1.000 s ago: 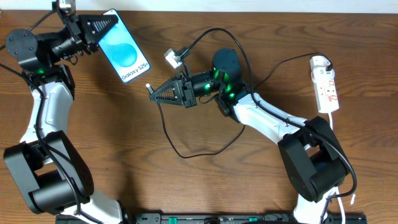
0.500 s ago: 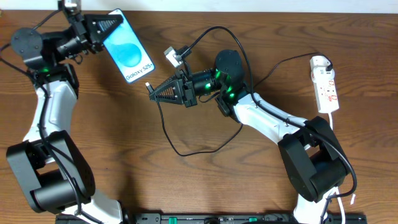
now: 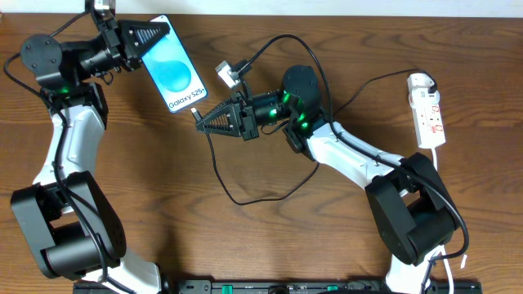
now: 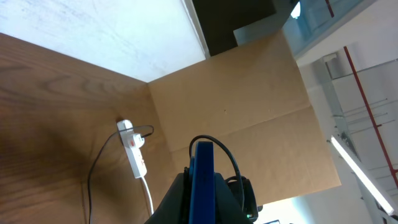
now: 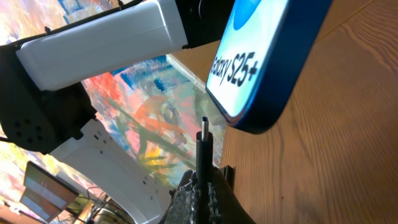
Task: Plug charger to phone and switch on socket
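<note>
Left gripper [image 3: 157, 33] is up in the far-left corner of the table [image 3: 286, 237], jaws clamped on the top end of the phone [image 3: 176, 72]; the blue screen faces up to the overhead camera and the white strip reads "Galaxy S25+"; from the left wrist camera the phone [image 4: 203, 180] shows edge-on, a thin blue slab pinched between the fingers. Right gripper [image 3: 200, 122] sits mid-table pointing left, jaws closed tight on the charger [image 3: 216, 167] just behind its plug tip; the black cable loops down across the wood and back up behind the arm. In the right wrist view the plug tip [image 5: 204, 132] stands upright just beside the phone's [image 5: 273, 62] dark bottom edge, a sliver of gap between them, not seated in any port; the port itself I cannot make out. Over on the right the socket [image 3: 428, 114] lies flat near the table's edge, well apart from both grippers, rounded end away from the robot; whether its switch is on cannot be told; it also shows small in the left wrist view [image 4: 134, 152].
</note>
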Robot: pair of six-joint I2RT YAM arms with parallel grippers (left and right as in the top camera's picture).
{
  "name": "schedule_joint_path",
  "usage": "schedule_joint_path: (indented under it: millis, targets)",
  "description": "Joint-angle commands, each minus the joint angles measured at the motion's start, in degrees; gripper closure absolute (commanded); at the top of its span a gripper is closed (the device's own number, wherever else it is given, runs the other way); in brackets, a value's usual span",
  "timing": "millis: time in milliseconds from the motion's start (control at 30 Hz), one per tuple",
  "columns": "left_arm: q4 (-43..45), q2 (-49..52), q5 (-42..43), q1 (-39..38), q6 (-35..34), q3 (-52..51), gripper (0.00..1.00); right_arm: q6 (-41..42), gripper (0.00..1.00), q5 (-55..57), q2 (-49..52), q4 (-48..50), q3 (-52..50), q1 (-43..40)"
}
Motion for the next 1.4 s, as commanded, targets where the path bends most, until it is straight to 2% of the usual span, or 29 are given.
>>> schedule_joint_path:
  millis: [0, 1367]
  targets:
    - [0.5, -1.4, 0.5, 0.0, 0.7, 0.8, 0.93, 0.3, 0.99, 0.8, -0.7, 0.2, 0.5, -0.2]
    - [0.5, -1.4, 1.1, -1.4, 0.7, 0.8, 0.93, 2.3, 0.99, 3.1, -0.7, 0.1, 0.5, -0.5]
